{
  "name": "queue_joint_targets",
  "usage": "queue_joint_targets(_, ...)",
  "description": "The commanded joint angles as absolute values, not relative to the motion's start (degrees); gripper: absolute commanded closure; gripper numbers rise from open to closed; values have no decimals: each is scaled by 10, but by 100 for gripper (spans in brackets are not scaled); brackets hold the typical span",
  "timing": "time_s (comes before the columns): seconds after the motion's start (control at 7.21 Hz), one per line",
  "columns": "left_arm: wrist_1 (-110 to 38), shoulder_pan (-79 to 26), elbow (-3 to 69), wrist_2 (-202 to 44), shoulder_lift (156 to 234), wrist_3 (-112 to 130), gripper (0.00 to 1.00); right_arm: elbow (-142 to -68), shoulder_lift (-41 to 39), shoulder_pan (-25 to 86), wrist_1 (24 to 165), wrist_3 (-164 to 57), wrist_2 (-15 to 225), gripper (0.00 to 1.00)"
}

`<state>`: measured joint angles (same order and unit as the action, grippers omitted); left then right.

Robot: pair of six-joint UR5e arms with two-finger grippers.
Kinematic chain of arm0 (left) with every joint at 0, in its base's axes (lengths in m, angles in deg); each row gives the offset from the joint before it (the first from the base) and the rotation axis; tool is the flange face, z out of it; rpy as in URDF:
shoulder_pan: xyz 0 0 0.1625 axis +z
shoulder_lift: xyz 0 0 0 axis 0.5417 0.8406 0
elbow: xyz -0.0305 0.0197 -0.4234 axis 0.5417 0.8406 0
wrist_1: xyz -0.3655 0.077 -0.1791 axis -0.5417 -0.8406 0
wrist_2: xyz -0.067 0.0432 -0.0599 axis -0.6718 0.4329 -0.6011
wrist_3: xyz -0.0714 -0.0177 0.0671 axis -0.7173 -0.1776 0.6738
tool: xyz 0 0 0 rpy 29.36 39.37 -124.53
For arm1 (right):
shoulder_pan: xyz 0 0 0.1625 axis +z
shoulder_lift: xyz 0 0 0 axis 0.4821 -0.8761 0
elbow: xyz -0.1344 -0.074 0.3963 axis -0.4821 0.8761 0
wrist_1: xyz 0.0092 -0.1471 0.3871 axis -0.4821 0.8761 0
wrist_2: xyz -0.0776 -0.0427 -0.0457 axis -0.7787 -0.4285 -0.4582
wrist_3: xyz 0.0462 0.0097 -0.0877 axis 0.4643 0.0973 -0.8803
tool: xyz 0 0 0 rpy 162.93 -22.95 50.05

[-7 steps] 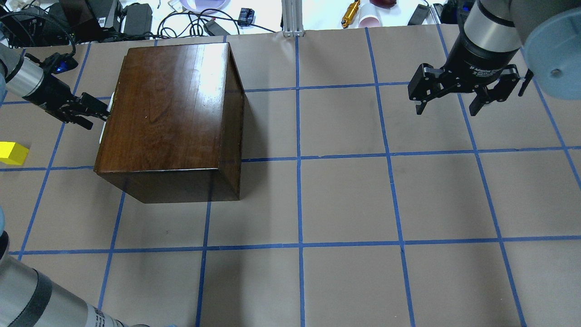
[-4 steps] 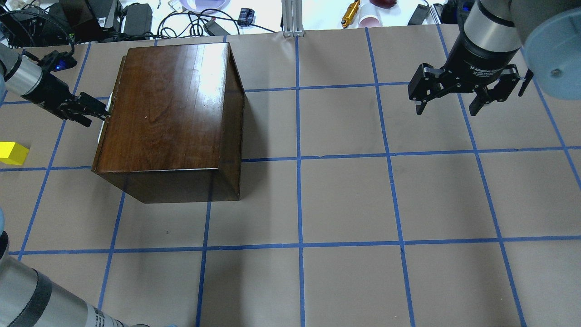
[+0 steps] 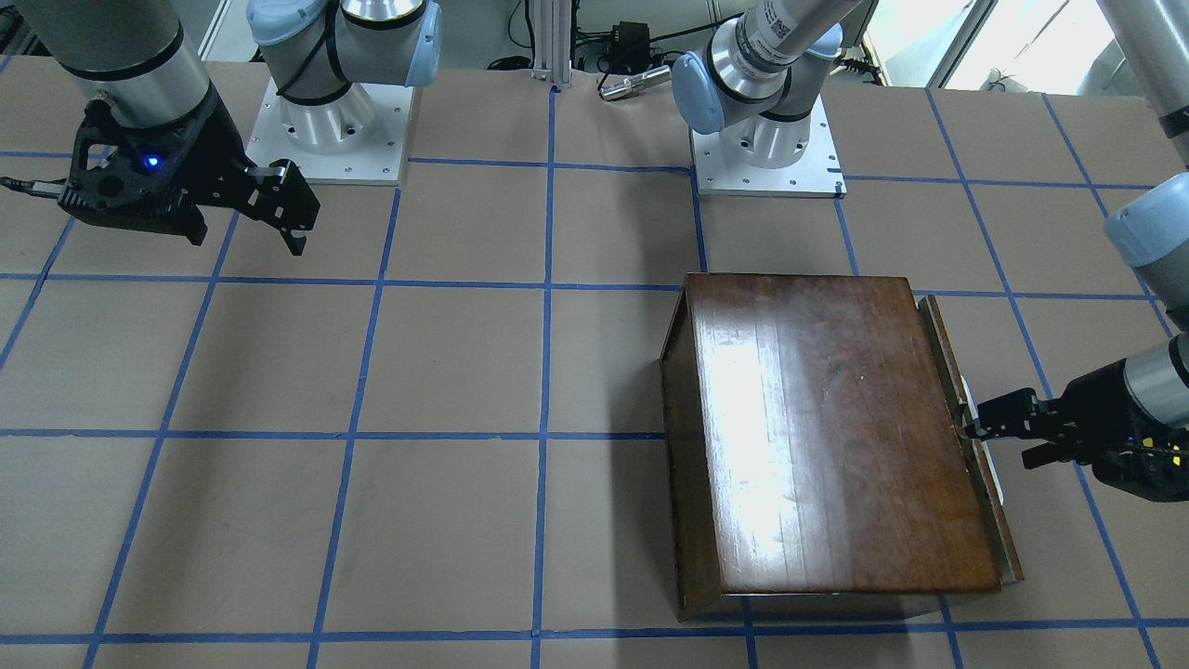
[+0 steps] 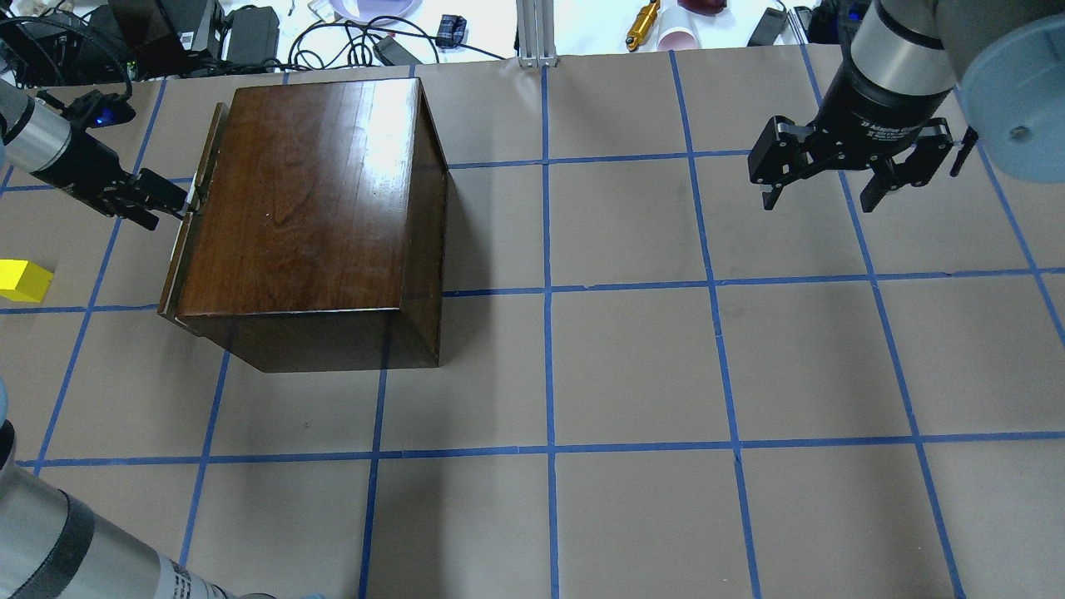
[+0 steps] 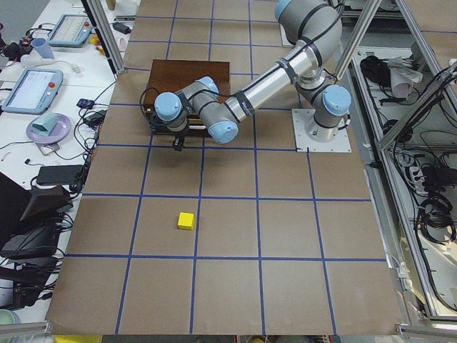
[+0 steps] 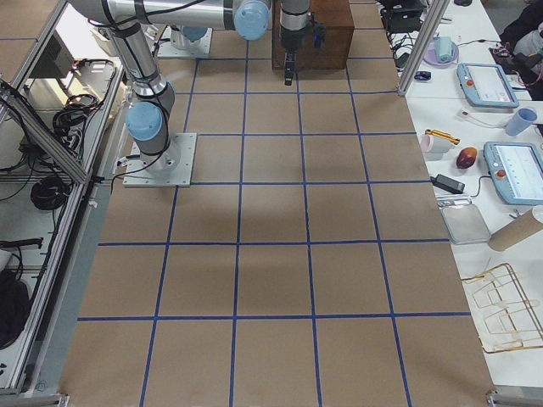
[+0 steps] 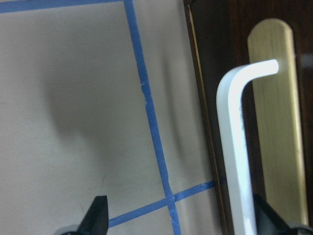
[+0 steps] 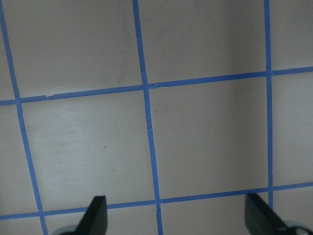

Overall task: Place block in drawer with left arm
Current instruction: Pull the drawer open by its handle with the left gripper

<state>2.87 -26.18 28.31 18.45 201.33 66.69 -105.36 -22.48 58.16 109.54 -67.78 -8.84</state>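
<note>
Drawer (image 4: 176, 279) farther out, inside hidden

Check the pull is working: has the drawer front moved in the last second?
Yes. In the overhead view the drawer front has slid left, out of the cabinet, which stays on its grid lines.

Counter (image 4: 632, 366): open right of and in front of cabinet (image 4: 308, 200). Block (image 4: 23, 280): bare counter on every side, well apart from cabinet. Drawer (image 4: 179, 249): out only a narrow slit.
</note>
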Motion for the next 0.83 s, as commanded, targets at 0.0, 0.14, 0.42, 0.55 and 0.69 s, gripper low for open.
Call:
queue_joint_targets(0.0,29,-261,272,191,2016,667,0,-1054,-225,582,1095,-678,-88,0)
queue_joint_targets(0.14,29,-261,264,192,2021,667,0,-1054,-225,582,1095,-678,-88,0)
queue_joint_targets(0.42,29,-261,250,193,2030,682,0,-1054,-225,582,1095,-678,-88,0)
queue_joint_targets(0.55,28,-261,247,204,2030,684,0,-1054,-225,582,1095,-678,-88,0)
queue_joint_targets(0.69,28,-260,247,206,2031,685,0,-1054,-225,582,1095,-678,-88,0)
